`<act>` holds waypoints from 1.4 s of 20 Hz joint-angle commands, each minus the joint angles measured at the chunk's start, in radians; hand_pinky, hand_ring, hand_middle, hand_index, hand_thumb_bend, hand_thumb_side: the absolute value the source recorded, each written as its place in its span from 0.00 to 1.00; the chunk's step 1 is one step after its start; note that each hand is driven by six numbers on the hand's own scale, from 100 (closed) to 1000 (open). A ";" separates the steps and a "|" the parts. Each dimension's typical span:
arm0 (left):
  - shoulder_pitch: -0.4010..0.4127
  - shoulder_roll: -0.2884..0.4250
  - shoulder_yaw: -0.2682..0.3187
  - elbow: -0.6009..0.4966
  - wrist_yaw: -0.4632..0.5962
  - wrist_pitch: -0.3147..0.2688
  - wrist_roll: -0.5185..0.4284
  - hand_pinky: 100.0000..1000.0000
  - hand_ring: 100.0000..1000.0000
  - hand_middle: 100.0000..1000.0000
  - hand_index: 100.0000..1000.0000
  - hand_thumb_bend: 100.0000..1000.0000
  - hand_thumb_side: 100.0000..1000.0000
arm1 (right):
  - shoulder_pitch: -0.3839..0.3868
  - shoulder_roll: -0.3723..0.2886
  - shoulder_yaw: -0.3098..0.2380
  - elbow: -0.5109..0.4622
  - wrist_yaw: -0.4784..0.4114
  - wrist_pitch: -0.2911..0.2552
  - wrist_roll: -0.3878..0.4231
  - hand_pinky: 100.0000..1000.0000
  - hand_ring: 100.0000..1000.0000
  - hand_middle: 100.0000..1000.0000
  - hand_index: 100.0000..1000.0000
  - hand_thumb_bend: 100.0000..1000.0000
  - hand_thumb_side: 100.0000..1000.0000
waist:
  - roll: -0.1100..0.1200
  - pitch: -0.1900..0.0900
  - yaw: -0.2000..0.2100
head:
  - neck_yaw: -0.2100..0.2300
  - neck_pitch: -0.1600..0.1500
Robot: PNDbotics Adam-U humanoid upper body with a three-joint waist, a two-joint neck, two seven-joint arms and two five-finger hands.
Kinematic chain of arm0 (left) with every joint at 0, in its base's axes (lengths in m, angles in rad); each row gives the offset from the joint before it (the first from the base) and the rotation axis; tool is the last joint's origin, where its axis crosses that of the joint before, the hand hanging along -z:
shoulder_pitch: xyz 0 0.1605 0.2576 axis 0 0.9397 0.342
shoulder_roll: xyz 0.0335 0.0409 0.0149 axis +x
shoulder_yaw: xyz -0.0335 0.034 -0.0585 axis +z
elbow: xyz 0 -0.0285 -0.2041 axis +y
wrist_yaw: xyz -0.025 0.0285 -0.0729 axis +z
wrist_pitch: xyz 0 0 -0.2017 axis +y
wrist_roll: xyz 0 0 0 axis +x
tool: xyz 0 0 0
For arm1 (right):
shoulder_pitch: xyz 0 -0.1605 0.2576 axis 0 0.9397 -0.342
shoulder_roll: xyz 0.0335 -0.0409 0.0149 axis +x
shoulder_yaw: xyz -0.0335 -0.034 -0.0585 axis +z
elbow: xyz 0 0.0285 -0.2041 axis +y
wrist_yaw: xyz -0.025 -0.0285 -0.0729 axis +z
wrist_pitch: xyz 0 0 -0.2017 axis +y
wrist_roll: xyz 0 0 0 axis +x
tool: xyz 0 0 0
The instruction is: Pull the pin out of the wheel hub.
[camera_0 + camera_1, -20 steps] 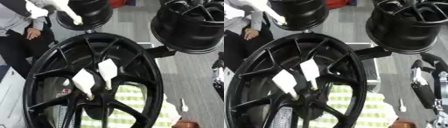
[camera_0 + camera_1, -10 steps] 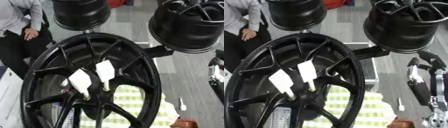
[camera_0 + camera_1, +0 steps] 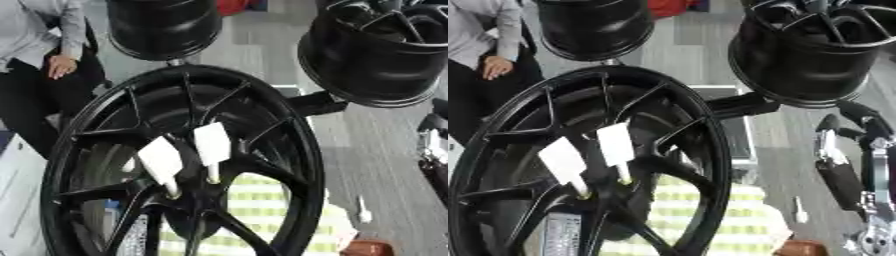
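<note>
Pins: two white-tagged pins (image 3: 213,150) sit seated in the wheel hub (image 3: 197,187), near the middle of the large black wheel (image 3: 289,130), tags outward, presumably for easy grasping. Right hand (image 3: 846,170) hangs beside the rim, not touching, fingers relaxed, grasping nothing. Left hand not visible. Beyond, two black rims (image 3: 376,55) are mounted.

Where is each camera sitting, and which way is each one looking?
Left eye view: in the robot's head, looking down at the big black wheel with two white pins in its hub; barely any of the robot shows.
Right eye view: the other eye beside it, facing the same way; the robot's right hand shows at the right edge.
Both share the wheel, the pins and two more wheels behind.
</note>
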 commanded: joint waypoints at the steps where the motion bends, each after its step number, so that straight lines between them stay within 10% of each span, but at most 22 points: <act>1: -0.009 0.052 0.020 -0.001 -0.023 -0.015 -0.020 0.83 0.85 0.82 0.91 0.22 0.64 | -0.006 -0.016 -0.012 -0.018 0.003 -0.004 -0.002 0.70 0.84 0.77 0.79 0.00 0.65 | 0.004 -0.020 0.000 | -0.001 -0.003; 11: -0.010 0.044 0.025 -0.012 -0.010 -0.017 0.011 0.75 0.74 0.70 0.81 0.00 0.48 | -0.007 -0.019 -0.017 -0.018 0.000 -0.007 -0.004 0.70 0.84 0.77 0.79 0.00 0.65 | 0.003 -0.027 0.003 | -0.001 0.001; 17: -0.017 0.021 0.049 -0.113 0.163 0.011 0.261 0.64 0.54 0.50 0.68 0.00 0.47 | -0.006 -0.017 -0.018 -0.018 -0.003 -0.010 -0.014 0.69 0.83 0.77 0.79 0.00 0.64 | -0.002 -0.030 0.006 | -0.003 0.005; 24: 0.091 -0.120 0.061 -0.620 0.614 -0.063 0.583 0.64 0.56 0.52 0.71 0.00 0.57 | -0.022 -0.013 -0.020 -0.018 -0.020 -0.030 -0.026 0.69 0.83 0.77 0.79 0.00 0.62 | -0.010 -0.028 0.011 | 0.000 0.004; 28: 0.155 -0.319 0.044 -0.783 0.655 -0.112 0.652 0.65 0.58 0.55 0.74 0.00 0.62 | -0.041 -0.008 -0.024 -0.018 -0.029 -0.043 -0.035 0.69 0.83 0.77 0.79 0.00 0.61 | -0.022 -0.031 0.007 | 0.009 0.008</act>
